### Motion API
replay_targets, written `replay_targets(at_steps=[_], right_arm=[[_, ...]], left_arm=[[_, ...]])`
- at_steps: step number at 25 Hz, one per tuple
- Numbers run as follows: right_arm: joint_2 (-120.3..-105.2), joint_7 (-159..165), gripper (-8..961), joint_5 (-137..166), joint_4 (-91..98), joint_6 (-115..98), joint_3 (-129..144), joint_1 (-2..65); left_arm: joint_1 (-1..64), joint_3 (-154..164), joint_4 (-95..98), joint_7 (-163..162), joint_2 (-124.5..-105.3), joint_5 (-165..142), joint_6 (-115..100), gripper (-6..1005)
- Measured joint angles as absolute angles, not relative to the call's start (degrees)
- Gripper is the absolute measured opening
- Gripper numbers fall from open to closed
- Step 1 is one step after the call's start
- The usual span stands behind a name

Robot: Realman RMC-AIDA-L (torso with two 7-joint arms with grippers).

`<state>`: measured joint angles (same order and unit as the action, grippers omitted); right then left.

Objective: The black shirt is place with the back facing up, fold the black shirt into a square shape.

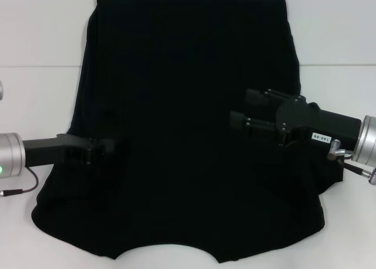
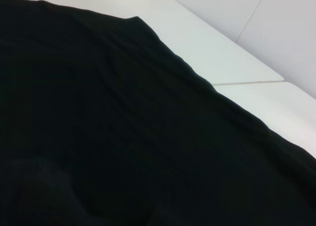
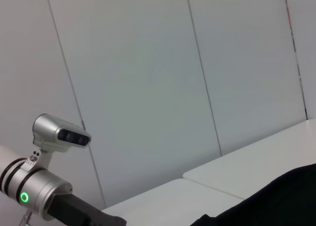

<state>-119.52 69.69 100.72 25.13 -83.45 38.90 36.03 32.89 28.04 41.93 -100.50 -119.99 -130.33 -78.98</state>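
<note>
On the white table [image 1: 35, 40], seen from the head camera, the black shirt [image 1: 188, 104] is lying spread out flat and taking up most of the space. The left gripper [image 1: 114, 154] is reaching in over the shirt's left edge, low against the cloth, and it is so dark on dark that I cannot tell how its fingers are sitting. The right gripper [image 1: 247, 113] is reaching in over the shirt's right side, and its fingers are looking spread apart, gripping nothing. From the left wrist camera, the black shirt [image 2: 123, 137] is filling nearly everything, with the white table [image 2: 207, 43] showing past its edge. From the right wrist camera, a corner of the black shirt [image 3: 281, 201] is lying on the table [image 3: 237, 176], a grey wall [image 3: 148, 78] is standing behind, and the left arm [image 3: 39, 186] is showing beside the shirt.
</note>
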Motion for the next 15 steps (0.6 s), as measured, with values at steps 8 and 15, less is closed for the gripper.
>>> replay_targets(at_steps=[8,15], right_arm=[[-119.43,70.00,712,100.72,25.18,-83.51,38.56,35.98],[-118.78,70.97,711,100.58,25.54,-83.03,36.83,35.48]], left_arm=[[32.65,27.32,42.17,-100.94,-119.99,-128.10,-78.44,0],[31.28,25.76,45.34,-100.01,-119.49,-125.17,-86.46,154]])
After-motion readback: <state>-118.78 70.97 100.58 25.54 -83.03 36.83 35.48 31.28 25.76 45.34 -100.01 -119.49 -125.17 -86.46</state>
